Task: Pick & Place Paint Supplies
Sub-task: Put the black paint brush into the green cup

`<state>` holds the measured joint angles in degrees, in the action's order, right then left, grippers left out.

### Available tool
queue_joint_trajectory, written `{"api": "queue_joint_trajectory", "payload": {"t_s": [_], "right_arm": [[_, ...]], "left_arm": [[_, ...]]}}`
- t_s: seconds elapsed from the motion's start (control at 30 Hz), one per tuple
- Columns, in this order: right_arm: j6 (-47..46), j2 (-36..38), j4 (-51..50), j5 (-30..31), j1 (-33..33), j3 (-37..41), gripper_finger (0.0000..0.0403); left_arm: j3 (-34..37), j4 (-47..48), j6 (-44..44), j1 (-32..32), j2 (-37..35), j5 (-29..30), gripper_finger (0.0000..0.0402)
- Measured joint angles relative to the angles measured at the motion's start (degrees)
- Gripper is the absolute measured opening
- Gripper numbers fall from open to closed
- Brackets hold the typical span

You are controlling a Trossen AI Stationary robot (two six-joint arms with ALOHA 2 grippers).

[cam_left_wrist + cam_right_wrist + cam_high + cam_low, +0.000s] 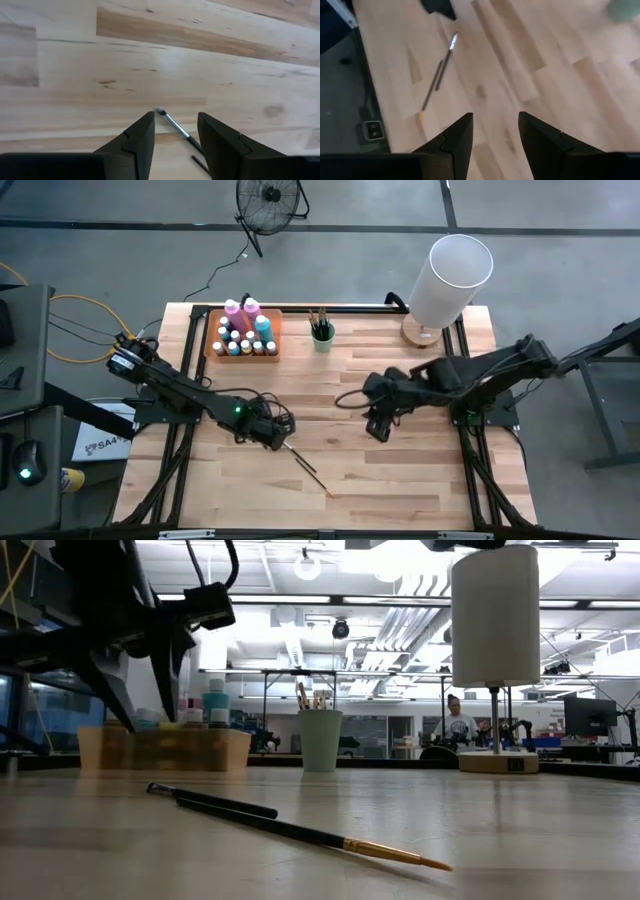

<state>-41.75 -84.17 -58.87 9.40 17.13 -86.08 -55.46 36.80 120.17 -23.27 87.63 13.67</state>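
Two thin dark-handled brushes lie flat on the table, side by side and partly overlapping; in the low view the longer one shows a golden ferrule and tip. My left gripper is open just over their far-left end. In the left wrist view its fingers stand on either side of one brush without touching it. My right gripper is open over bare table to the right of centre, and the brushes show ahead of it. Small paint bottles and taller pink and blue ones stand in the orange tray.
A green cup holding more brushes stands next to the tray at the far edge. A lamp with a white cylindrical shade stands at the far right corner. Bare wood lies between the arms and toward the near edge. A person shows in the room behind.
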Motion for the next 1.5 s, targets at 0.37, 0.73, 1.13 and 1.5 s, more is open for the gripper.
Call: {"api": "queue_joint_trajectory", "payload": {"t_s": [0.37,0.73,1.13,1.5], "right_arm": [[-10.05,-7.12,9.01,-7.2,5.24,0.0,0.0152],[-14.62,-17.73,24.37,-10.02,13.22,0.0,0.0152],[-9.91,-24.37,26.67,-3.61,17.75,-7.55,0.0152],[-19.29,-39.18,5.46,-0.69,16.12,-21.42,0.0147]], "left_arm": [[0.0,-0.29,-16.96,0.02,0.01,-2.05,0.0145],[0.0,1.18,-34.75,0.02,0.01,-4.21,0.0145],[0.0,2.37,-37.01,-0.83,0.01,-8.66,0.0145],[0.0,6.67,-49.58,-0.74,-0.01,-12.17,0.0145]]}}
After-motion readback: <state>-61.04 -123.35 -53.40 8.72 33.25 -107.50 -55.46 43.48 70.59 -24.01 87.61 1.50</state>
